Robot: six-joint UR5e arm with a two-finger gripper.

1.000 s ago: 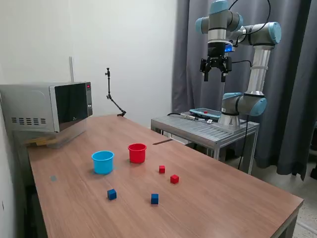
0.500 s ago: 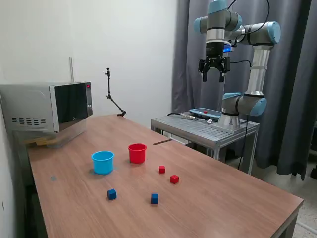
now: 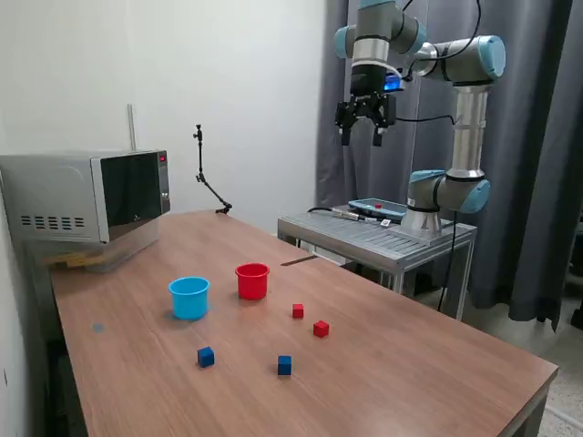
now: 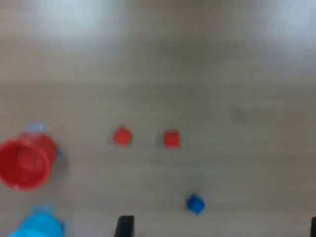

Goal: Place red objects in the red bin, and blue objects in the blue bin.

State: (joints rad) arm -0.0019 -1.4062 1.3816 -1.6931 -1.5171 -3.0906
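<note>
Nearest in the exterior view, two dark-blue cubes are seen on the wooden table (image 3: 437,364): one (image 3: 206,357) toward the exterior view's left, the other (image 3: 285,365) well apart from it to the right. Both are small, solid and sharp-edged, and both lie loose on the wood. Neither is in a cup.

Just beyond them, two red cubes (image 3: 321,329) (image 3: 298,310) of the same size are found near each other but not touching. In the blurred wrist view they are seen side by side, with one blue cube (image 4: 195,204) off to one side.

Further back, the light-blue cup (image 3: 189,298) and the red cup (image 3: 252,280) are stood upright, near each other, rims open. From what can be seen, nothing has been dropped into either, so the sorting is judged not yet begun: all four cubes are left to be moved.

Farthest off, the gripper (image 3: 364,123) is held high above the far edge of the table, well apart from every cube. Its fingers are spread and nothing is carried between them. A microwave (image 3: 86,196) is set at the back on the exterior view's left.
</note>
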